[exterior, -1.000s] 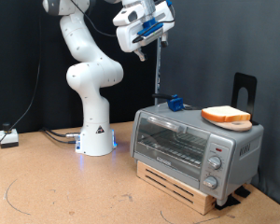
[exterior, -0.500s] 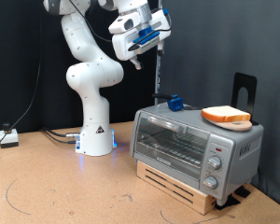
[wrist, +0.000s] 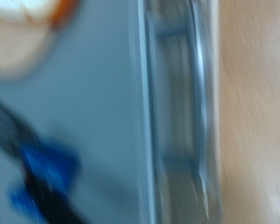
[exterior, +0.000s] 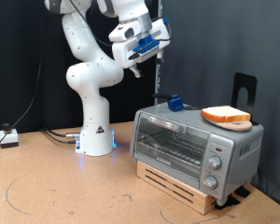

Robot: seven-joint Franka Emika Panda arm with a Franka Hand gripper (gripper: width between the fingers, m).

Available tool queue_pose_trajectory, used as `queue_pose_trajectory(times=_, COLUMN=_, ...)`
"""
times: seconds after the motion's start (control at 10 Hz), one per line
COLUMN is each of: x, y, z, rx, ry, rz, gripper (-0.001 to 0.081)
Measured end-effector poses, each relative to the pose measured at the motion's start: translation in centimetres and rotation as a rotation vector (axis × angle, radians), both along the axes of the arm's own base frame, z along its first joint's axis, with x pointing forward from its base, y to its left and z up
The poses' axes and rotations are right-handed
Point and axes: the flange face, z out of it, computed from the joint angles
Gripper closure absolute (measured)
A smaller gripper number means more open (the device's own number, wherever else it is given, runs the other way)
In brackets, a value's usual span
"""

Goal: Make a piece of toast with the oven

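The piece of toast (exterior: 226,116) lies flat on top of the oven (exterior: 191,142), toward its right end. The oven's glass door is shut, and it stands on a low wooden pallet. My gripper (exterior: 133,65) hangs high in the air, up and to the exterior view's left of the oven, with its fingers pointing down. It touches nothing. The wrist view is blurred; it shows the oven's grey top (wrist: 93,103), the door handle (wrist: 182,103) and a corner of the toast (wrist: 28,23).
A small blue object (exterior: 175,103) sits on the oven top near the back, also in the wrist view (wrist: 47,173). A black stand (exterior: 245,89) rises behind the oven. The arm's white base (exterior: 95,140) and cables (exterior: 7,138) lie to the left on the brown table (exterior: 65,191).
The hand has moved slightly down in the exterior view, tilting as it goes. The toast and oven have not moved.
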Motion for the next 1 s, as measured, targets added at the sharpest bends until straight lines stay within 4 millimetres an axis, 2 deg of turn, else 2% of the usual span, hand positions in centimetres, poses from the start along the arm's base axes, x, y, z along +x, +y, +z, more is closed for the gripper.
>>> queue_pose_trajectory(times=0.2, x=0.4, y=0.6, z=-0.3, rx=0.121, ry=-0.165, rz=-0.059, gripper=-0.0001)
queue_pose_trajectory(times=0.3, x=0.3, y=0.6, z=-1.7, rx=0.127, ry=-0.161, rz=-0.074, gripper=-0.0001)
queue_pose_trajectory(times=0.6, x=0.2, y=-0.1, z=-6.6, rx=0.094, ry=-0.042, rz=-0.096, gripper=-0.0001)
queue_pose_trajectory(times=0.8, x=0.4, y=-0.3, z=-7.2, rx=0.088, ry=-0.028, rz=-0.103, gripper=-0.0001)
queue_pose_trajectory(times=1.0, x=-0.4, y=-0.2, z=-7.9, rx=0.153, ry=0.060, rz=-0.019, gripper=-0.0001)
